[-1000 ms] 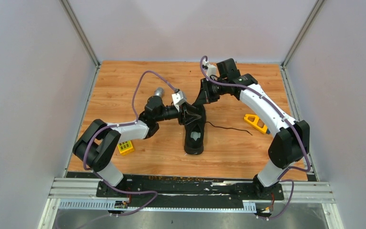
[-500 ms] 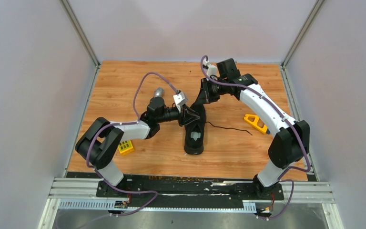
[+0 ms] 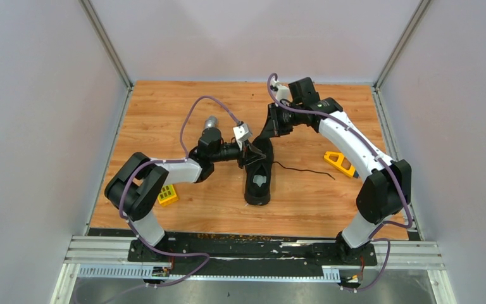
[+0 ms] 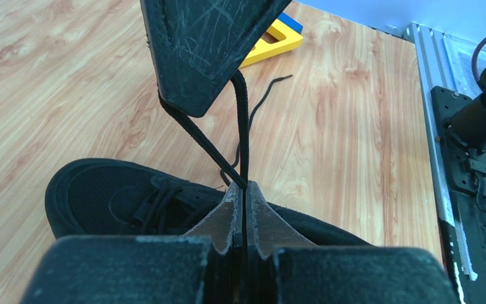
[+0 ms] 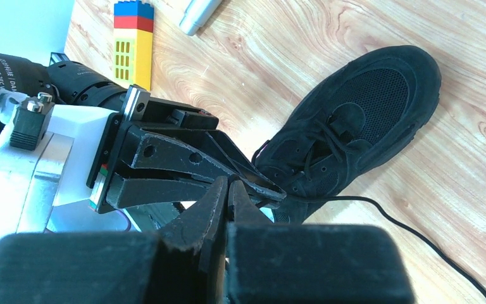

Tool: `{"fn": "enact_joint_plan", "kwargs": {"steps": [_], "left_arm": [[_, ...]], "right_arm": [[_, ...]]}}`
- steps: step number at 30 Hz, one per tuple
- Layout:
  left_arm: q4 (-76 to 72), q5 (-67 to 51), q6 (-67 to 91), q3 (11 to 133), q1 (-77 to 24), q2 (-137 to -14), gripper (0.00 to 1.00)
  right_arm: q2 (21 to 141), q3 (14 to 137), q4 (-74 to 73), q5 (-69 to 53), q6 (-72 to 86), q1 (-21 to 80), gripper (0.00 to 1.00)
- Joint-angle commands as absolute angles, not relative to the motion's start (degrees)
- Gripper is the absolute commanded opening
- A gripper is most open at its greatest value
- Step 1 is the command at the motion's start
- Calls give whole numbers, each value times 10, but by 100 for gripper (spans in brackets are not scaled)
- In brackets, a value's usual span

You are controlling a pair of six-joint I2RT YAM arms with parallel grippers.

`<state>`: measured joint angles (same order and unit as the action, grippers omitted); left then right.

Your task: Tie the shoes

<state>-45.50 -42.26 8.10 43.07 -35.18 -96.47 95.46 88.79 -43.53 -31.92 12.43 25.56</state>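
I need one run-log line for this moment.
left gripper: shut on lace | right gripper: shut on lace | sneaker: upright on table

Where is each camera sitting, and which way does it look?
Top: high behind the arms, looking down at the table; both arms show whole, with the shoe between them.
Left wrist: on the left arm, looking rightward over the shoe; the left gripper shows, shut on the lace.
Right wrist: on the right arm, looking leftward and down at the shoe; the right gripper shows.
Shared: all three see the shoe, and each wrist view sees the other gripper.
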Motion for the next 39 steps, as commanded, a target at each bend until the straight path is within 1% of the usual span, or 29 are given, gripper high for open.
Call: {"fn": "enact_joint_plan", "kwargs": {"steps": [1, 3, 5, 8, 11, 16, 19, 20, 21, 23, 25, 26, 27, 28, 29, 30, 31, 32, 33, 34, 35, 38, 39], "left_arm": [[-461, -435, 56, 454, -359, -972, 0], [-461, -436, 53, 457, -360, -975, 0], [-461, -440, 51, 458, -359, -977, 0], [-461, -456, 49, 459, -360, -980, 0], [-460, -468, 49, 459, -359, -982, 0], [-444, -481, 41, 459, -359, -983, 0], [-441, -494, 39, 458, -360, -984, 0], [-440, -495, 39, 458, -359, -985, 0], [-438, -495, 40, 458, -359, -986, 0], [-435, -482, 43, 458, -359, -987, 0], [-435, -461, 56, 456, -359, -988, 0], [-435, -451, 67, 456, -359, -989, 0], [-436, -446, 74, 457, -359, -989, 0], [-436, -435, 92, 459, -359, -989, 0], [-432, -431, 101, 461, -359, -990, 0], [-428, -422, 116, 466, -359, -990, 0], [-420, -418, 123, 468, -359, -990, 0], [-417, -407, 136, 472, -359, -990, 0], [-406, -401, 140, 474, -359, -988, 0], [-390, -388, 144, 479, -359, -986, 0], [-381, -385, 146, 486, -359, -984, 0], [-338, -378, 146, 502, -359, -981, 0], [-322, -380, 142, 508, -359, -982, 0]], "right_arm": [[953, 896, -416, -316, 135, 247, 0], [955, 896, -417, -317, 135, 241, 1], [961, 899, -420, -331, 135, 231, 5], [969, 913, -431, -364, 110, 208, 21], [985, 943, -455, -412, 48, 173, 32], [993, 951, -490, -484, -58, 142, 42], [982, 925, -511, -522, -136, 143, 44], [978, 912, -512, -517, -143, 143, 44], [977, 903, -512, -498, -127, 141, 44], [979, 887, -514, -445, -33, 130, 43], [964, 838, -511, -397, 85, 110, 41], [950, 814, -515, -386, 98, 105, 40], [939, 794, -524, -362, 105, 103, 38], [935, 777, -536, -326, 137, 101, 32], [939, 762, -548, -304, 164, 97, 29], [944, 748, -554, -305, 180, 93, 28], [947, 733, -547, -315, 194, 88, 30], [950, 721, -537, -328, 211, 85, 37], [958, 711, -528, -336, 232, 82, 47], [963, 703, -518, -340, 251, 81, 54], [969, 696, -513, -345, 269, 79, 58], [993, 680, -496, -350, 317, 70, 58], [1009, 682, -490, -351, 332, 67, 60]]}}
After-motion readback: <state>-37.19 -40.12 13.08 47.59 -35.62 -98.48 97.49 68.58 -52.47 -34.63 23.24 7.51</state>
